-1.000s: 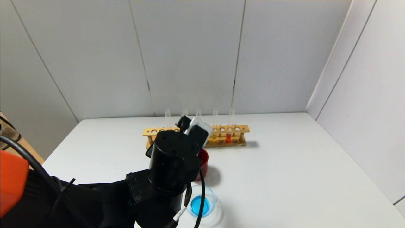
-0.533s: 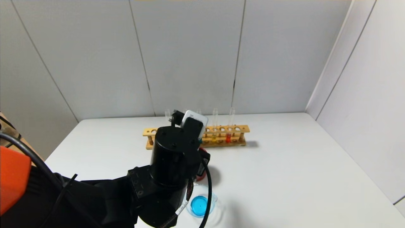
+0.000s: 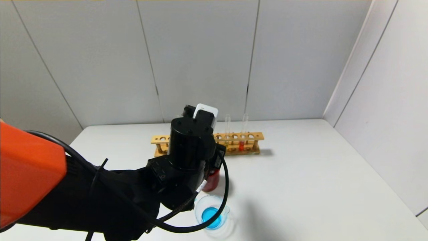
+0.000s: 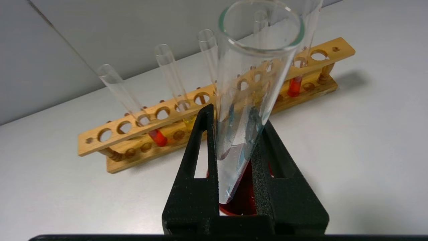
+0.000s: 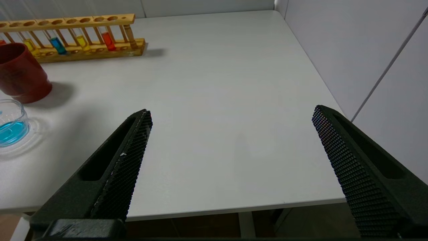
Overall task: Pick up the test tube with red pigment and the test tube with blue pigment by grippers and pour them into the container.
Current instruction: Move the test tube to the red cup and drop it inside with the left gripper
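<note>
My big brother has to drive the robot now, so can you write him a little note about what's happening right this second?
Left gripper: shut on the test tube with blue pigment, held mouth-up over the red cup, in front of the wooden rack. The tube looks emptied, with only blue streaks inside.
Right gripper: open, holding nothing, above the table's near right edge.
Container: near the front of the table, blue liquid in it.
Test tube with red pigment: still standing in the rack.
Done: blue poured.
Left: probably put the empty tube down, then pick up the red tube and pour it into the container.
</note>
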